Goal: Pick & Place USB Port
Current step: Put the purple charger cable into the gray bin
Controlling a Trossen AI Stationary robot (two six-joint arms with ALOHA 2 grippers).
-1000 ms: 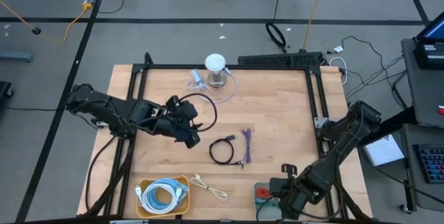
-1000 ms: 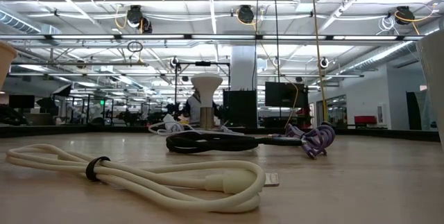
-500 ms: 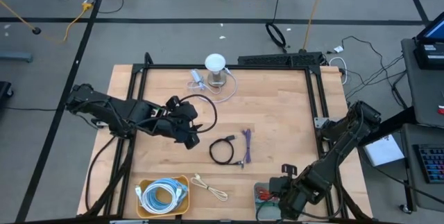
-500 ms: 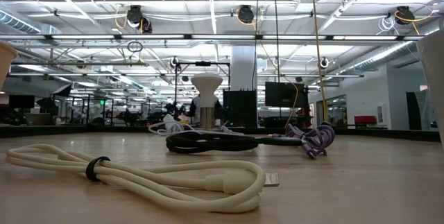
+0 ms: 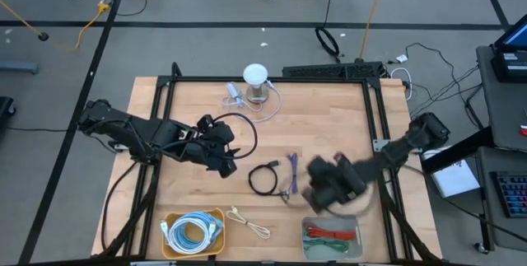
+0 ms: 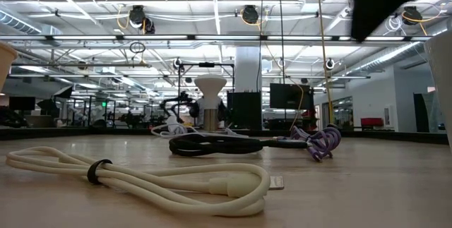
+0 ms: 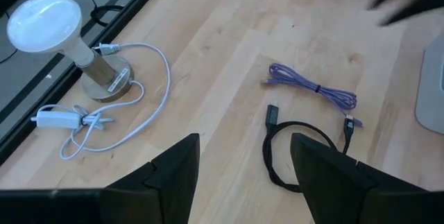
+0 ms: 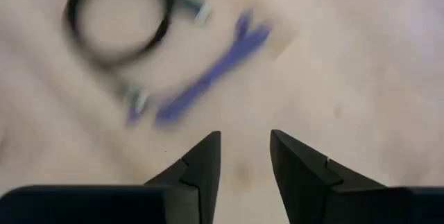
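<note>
A purple cable bundle [image 5: 291,171] and a black cable coil [image 5: 263,179] lie side by side on the wooden table's middle; the right wrist view shows both blurred, purple bundle [image 8: 208,78] and black coil [image 8: 118,23]. My right gripper [image 8: 244,141] hovers just right of them, open, with nothing between its fingers. In the high view my right gripper [image 5: 323,190] is a blur. My left gripper [image 7: 243,154] waits open above the table's left middle, left of the black coil [image 7: 274,137].
A cream cable [image 5: 249,222] lies near the front edge. A yellow bowl [image 5: 216,215] holds white and blue cables. A clear bin [image 5: 333,235] at the near right holds red and green cables. A white lamp [image 5: 256,79] with its cord stands at the far edge.
My right gripper has swung from above the clear bin at the near right toward the table's middle, ending beside the purple cable; its wrist has turned on the way. The bin now shows uncovered. The cables on the table have not moved.
</note>
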